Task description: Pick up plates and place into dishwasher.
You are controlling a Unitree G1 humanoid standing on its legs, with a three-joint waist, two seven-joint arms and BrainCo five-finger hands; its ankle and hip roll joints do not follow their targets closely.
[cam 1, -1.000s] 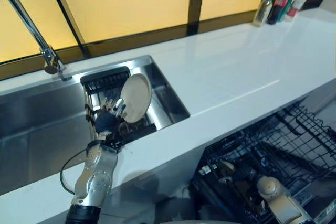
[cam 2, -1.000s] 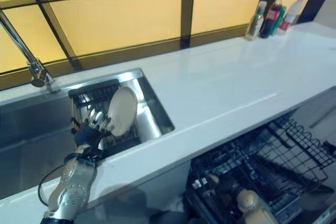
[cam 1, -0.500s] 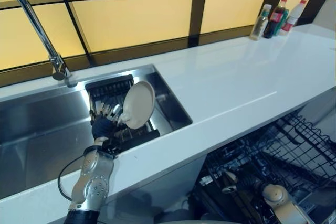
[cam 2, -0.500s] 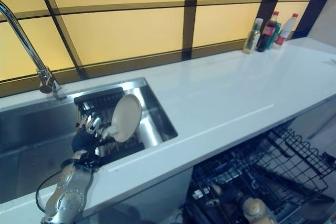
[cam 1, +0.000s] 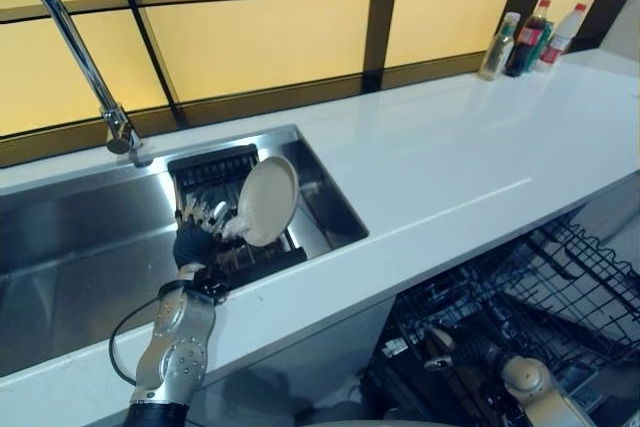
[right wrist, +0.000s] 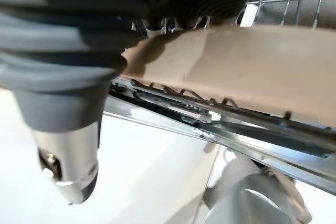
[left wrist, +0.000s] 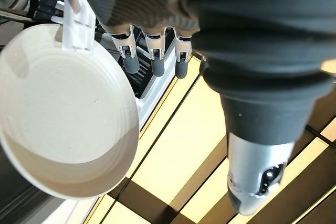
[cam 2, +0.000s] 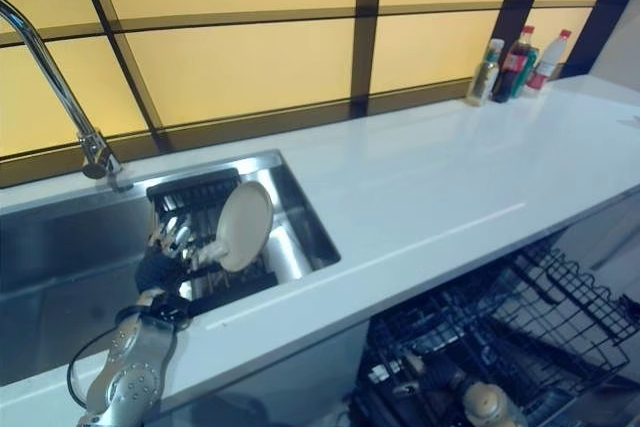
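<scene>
Over the steel sink (cam 1: 70, 247), the left hand (cam 1: 197, 236) is open beside the round cream plate, barely higher than a moment ago, leaving the black wire dishwasher rack (cam 1: 520, 317) transfer ahead; I cannot tell the right hand's (right wrist: 184, 3) grip.

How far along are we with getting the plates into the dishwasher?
Early stage. Done: nothing that I can confirm; the open dishwasher rack shows no plate I can make out. In hand: nothing in the left hand; a cream plate stands upright in the black dish rack in the sink. Left: grasp it, carry it across the white counter and slot it into the dishwasher rack.
</scene>
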